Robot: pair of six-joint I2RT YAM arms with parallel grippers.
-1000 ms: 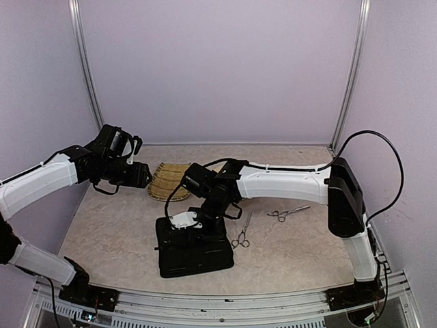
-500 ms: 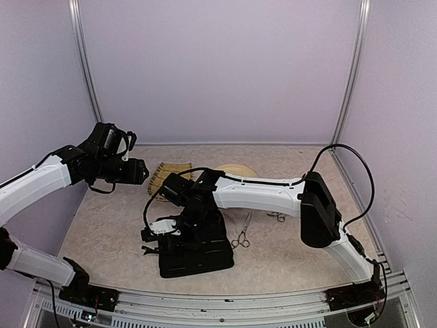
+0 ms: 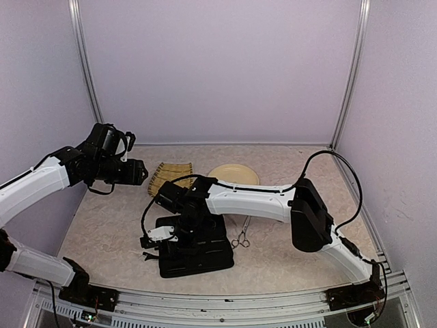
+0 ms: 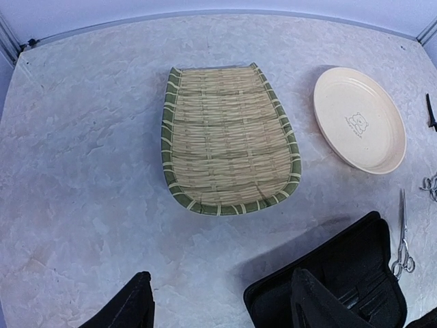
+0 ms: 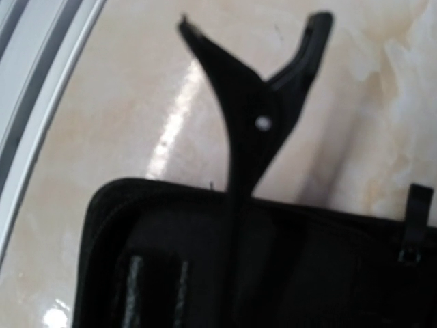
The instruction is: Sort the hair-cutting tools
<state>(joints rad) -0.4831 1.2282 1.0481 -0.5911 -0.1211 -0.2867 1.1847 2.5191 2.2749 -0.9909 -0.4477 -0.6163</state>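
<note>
Nearest the bases, the black zip case (image 3: 198, 254) is seen lying open on the table (image 3: 102, 232), with the right gripper (image 3: 149, 246) reached across it to its left edge. In the right wrist view a black clip (image 5: 256, 130) is shown close up over the case rim, forked tail pointing away. The fingers are cut out of frame there, so the gripper is judged to be closed on the clip's near end rather than seen to be. One clip is thus taken to be under carry, with sorting barely begun. Setting it down at its receptacle and a clean release are called for next; which receptacle cannot be told. Just right of the case, one pair of scissors (image 3: 241, 232) is left lying flat. Further back, the bamboo tray (image 3: 167, 179) and cream plate (image 3: 232, 174) are noted, both bare. The left gripper (image 4: 222, 307) is held above the table with fingers spread wide, nothing between them. Its view alone shows the second scissors' rings (image 4: 429, 184) and a thin black sliver (image 4: 430, 113), possibly the other clip, at the right edge; from the top these are hidden by the right arm
</note>
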